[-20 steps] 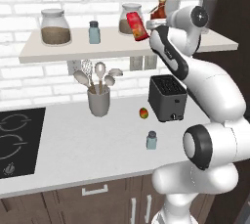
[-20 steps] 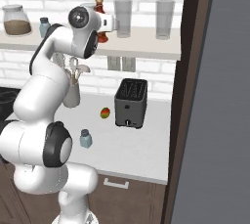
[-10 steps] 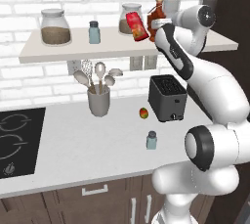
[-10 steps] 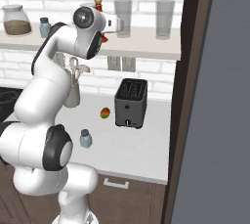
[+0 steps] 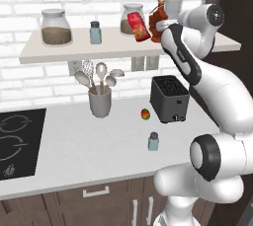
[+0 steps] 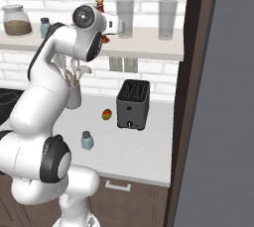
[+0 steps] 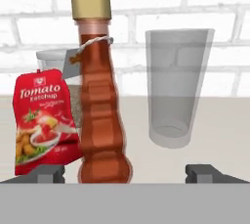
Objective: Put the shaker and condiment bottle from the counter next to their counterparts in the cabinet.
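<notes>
- Since a second ago, the condiment bottle [image 7: 100, 96] has been let go on the cabinet [image 5: 59, 51]; the fingers [image 7: 48, 174], then closed on it, are now spread wide to either side of its base.
- In the hand view the bottle is seen standing upright on the shelf board, with the red ketchup pouch [image 7: 44, 120] just beside it and leaning.
- In the left base view the condiment bottle [image 5: 158, 18] is found between the ketchup pouch [image 5: 139, 26] and the gripper [image 5: 168, 22], in front of the white brick wall.
- A clear glass tumbler [image 7: 178, 88] stands near the bottle on its other side.
- One shaker [image 5: 153, 141] is left on the desk [image 5: 74, 146], well apart from the shelf, in front of the black toaster [image 5: 169, 98].
- The matching shaker [image 5: 95, 32] is set further along the shelf, between two glass jars [image 5: 55, 26] with brown contents.
- A utensil holder [image 5: 100, 102] and a small round fruit [image 5: 145, 114] are also seen on the desk, beside the hob [image 5: 17, 141].
</notes>
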